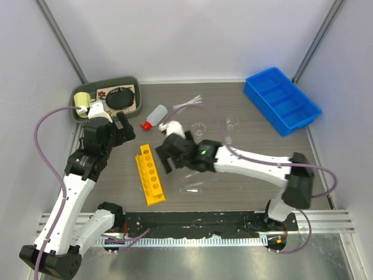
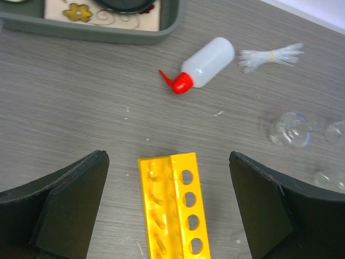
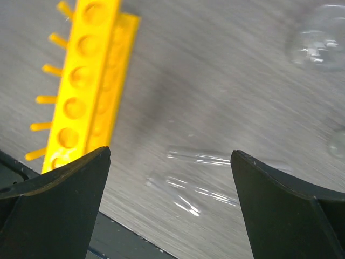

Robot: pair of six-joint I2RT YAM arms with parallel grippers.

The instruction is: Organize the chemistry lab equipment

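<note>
L arm (image 1: 70, 192) rises from its base along the left edge, wrist bent in twd centre; L jaws spread wide, nothing between them, hanging near the tray (image 1: 133, 81) corner. Wrist cam looks down past them: far end of the yellow rack (image 2: 172, 210) sits between the fingers below, bottle (image 2: 207, 63) lying on its side beyond, red cap pointing left, pipette bundle (image 2: 269, 55) just right of it. R arm (image 1: 250, 160) is folded at the right, forearm stretched long and low across to mid-surface (image 1: 116, 169); R jaws also spread wide, empty, hanging over the gap beside the rack. Its cam shows clear tubes (image 3: 199, 183) lying flat between the fingers, rack off to the left, apart from them. Two beakers (image 1: 198, 128) stand upright behind the R wrist, well apart from the rack. Blue bin (image 1: 282, 99) back right. Mug (image 1: 81, 100) and black disc (image 1: 120, 97) in the tray, back left.
</note>
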